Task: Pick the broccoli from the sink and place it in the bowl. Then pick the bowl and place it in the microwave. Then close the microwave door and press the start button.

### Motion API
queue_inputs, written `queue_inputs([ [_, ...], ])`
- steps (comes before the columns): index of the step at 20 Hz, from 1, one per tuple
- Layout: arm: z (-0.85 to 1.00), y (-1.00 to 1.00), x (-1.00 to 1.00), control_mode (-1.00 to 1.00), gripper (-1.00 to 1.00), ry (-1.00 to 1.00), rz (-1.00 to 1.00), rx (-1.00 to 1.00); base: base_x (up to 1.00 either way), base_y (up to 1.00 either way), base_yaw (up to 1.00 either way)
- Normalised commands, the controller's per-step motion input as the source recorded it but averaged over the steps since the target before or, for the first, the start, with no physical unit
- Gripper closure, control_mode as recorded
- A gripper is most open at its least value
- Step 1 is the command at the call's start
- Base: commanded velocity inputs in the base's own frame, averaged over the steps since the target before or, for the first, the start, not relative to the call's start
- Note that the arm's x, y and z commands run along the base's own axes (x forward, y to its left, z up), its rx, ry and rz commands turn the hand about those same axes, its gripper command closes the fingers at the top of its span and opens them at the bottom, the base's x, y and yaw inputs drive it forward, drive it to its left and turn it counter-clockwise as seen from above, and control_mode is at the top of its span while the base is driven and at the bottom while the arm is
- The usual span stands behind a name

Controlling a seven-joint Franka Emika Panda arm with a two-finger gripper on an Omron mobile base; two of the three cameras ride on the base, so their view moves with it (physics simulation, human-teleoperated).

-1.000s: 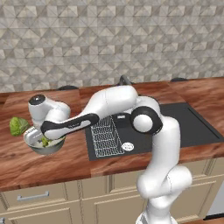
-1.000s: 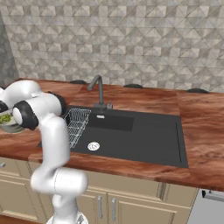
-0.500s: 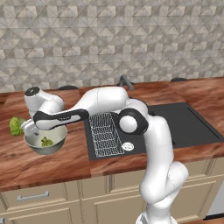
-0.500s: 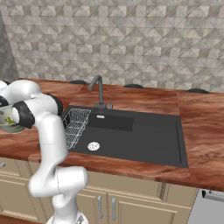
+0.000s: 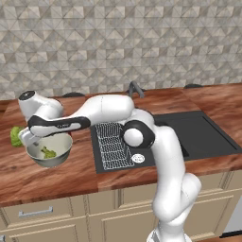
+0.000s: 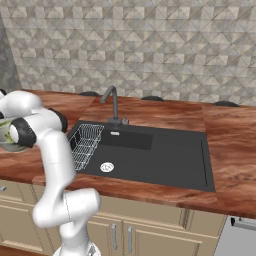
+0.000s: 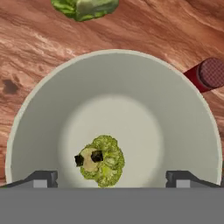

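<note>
Because the white arm reaches far out over the wooden counter in the left base view, its gripper hangs just above the bowl, and the broccoli lies loose inside, so the first placing looks done. A leafy green ball sits beside the bowl, partly hidden by the hand. The sink with its wire rack lies well apart.

From the right base view, the arm's own links cover nearly all of the bowl; a sliver of rim shows. The faucet stands behind the basin.

Looking down the hand view, both fingertips stand wide apart at the rim, gripping nothing. A dark red object is cut off at the edge, possibly a bottle top.
</note>
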Motion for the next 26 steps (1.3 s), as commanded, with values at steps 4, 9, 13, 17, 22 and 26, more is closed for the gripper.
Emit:
queue_inputs([
  [4,-0.02,0.09,-0.96,-1.00,-1.00,-0.02,0.14,0.00,0.00,0.00,0.00],
  [9,-0.10,0.01,-0.21,-1.00,-1.00,0.00,0.05,-0.02,0.00,0.00,0.00],
  [13,-0.15,0.00,0.19,-1.00,-1.00,0.00,0.02,-0.05,0.00,0.00,0.00],
  [17,-0.21,0.00,0.26,-1.00,-1.00,0.00,0.03,-0.06,0.00,0.00,0.00],
  [22,-0.33,0.00,0.01,-1.00,-1.00,0.00,0.06,-0.08,0.00,0.00,0.00],
  [26,-0.31,0.00,0.00,-1.00,-1.00,0.00,0.08,-0.06,0.00,0.00,0.00],
])
